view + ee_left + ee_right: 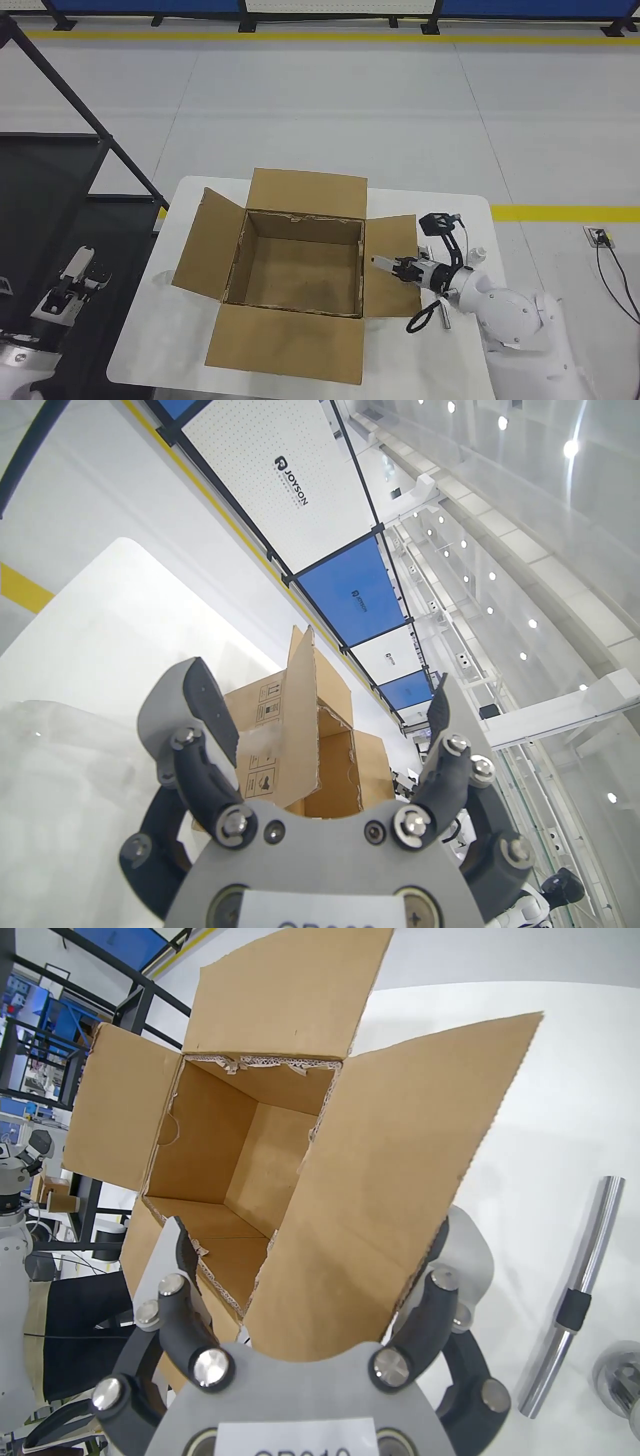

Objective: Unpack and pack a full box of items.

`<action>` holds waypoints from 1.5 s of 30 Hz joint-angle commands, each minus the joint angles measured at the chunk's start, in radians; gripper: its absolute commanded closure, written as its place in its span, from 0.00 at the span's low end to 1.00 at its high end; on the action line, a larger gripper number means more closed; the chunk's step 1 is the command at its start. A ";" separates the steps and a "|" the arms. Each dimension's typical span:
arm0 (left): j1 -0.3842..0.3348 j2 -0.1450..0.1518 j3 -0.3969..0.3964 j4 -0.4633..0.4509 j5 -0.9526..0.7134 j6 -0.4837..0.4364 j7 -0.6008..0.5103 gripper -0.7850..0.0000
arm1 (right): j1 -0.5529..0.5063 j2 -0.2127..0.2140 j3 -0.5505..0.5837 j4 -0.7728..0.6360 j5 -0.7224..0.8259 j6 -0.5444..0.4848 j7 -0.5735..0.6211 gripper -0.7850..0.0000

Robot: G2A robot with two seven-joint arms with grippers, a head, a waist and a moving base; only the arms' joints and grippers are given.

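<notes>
- Right gripper (315, 1238): jaws spread wide and holding nothing. The side flap (400, 1153) of the box runs between the two fingers. Whether either pad touches the flap cannot be told.
- Left gripper (320, 690): jaws likewise wide apart and empty. It is well apart from the box, facing the box's outer wall from the side opposite the right gripper.
- Box (300, 213): stands on the table (150, 340) with all four flaps folded outward. The floor and inner walls in sight are bare, with no item inside.
- Beside the box, past the right gripper: a chrome rod (575, 1308) with a black band lies on the table, with a rounded chrome piece (617, 1378) next to it.
- Assessment: unpacking appears complete. Repacking has not begun, and every visible item is yet to go back in.
</notes>
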 commanded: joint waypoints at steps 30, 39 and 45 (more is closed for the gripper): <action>0.011 0.005 0.035 -0.057 -0.007 0.018 -0.028 0.00 | -0.191 0.045 0.094 -0.310 -0.139 0.140 -0.062 0.00; 0.011 0.005 0.035 -0.057 -0.007 0.018 -0.028 0.00 | -0.191 0.045 0.094 -0.310 -0.139 0.140 -0.062 0.00; 0.022 0.004 0.044 -0.079 0.008 -0.014 -0.018 0.00 | -0.194 0.050 0.085 -0.289 -0.217 0.158 -0.099 0.00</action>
